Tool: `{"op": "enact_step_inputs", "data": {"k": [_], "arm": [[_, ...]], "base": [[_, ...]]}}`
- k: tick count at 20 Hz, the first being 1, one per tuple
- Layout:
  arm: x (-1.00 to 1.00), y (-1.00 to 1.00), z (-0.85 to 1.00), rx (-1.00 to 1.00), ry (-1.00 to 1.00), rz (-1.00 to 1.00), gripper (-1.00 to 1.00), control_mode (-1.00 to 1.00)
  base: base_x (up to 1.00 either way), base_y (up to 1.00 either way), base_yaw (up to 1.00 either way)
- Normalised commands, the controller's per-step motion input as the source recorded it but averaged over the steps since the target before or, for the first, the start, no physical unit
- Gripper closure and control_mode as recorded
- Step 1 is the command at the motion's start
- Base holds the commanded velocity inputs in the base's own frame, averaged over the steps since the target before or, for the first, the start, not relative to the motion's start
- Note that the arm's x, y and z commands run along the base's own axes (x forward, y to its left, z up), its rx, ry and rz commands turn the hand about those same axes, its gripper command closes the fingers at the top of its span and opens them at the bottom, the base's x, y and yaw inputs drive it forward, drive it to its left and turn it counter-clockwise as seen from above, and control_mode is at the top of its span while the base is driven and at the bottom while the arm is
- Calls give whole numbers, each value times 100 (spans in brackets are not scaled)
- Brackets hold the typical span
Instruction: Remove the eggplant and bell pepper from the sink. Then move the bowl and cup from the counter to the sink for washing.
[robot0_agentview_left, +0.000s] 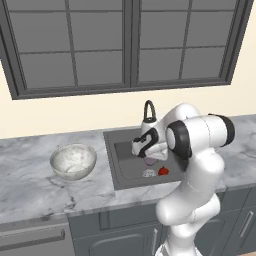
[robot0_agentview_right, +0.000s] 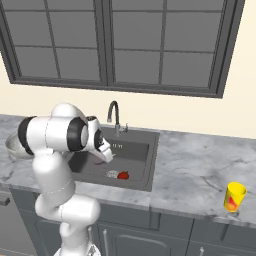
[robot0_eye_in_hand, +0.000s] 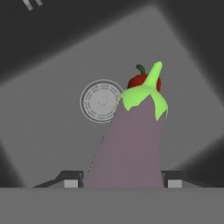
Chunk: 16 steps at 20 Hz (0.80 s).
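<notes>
The counter runs under the window with the sink sunk into the middle of it. The arm leans over the basin, since that's where the veg has to come out first. The bowl waits on the counter to the sink's left and the cup sits far off on the right side, both parked until the basin is free, I'd guess. The gripper has its fingers clamped on the eggplant, one each side, holding it lifted above the sink floor. The pepper lies by the drain, not picked up yet.
</notes>
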Motion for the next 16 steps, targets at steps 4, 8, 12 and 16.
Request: {"op": "enact_step_inputs", "data": {"k": [4,8,12,16], "arm": [[-33,0,36,0,-1,0,100,-100],[-35,0,33,0,-3,0,100,-100],[-36,-4,38,0,-1,1,100,-100],[-36,-13,37,0,-5,3,100,-100]], "base": [[0,0,0],[0,0,0],[0,0,0],[0,0,0]]}}
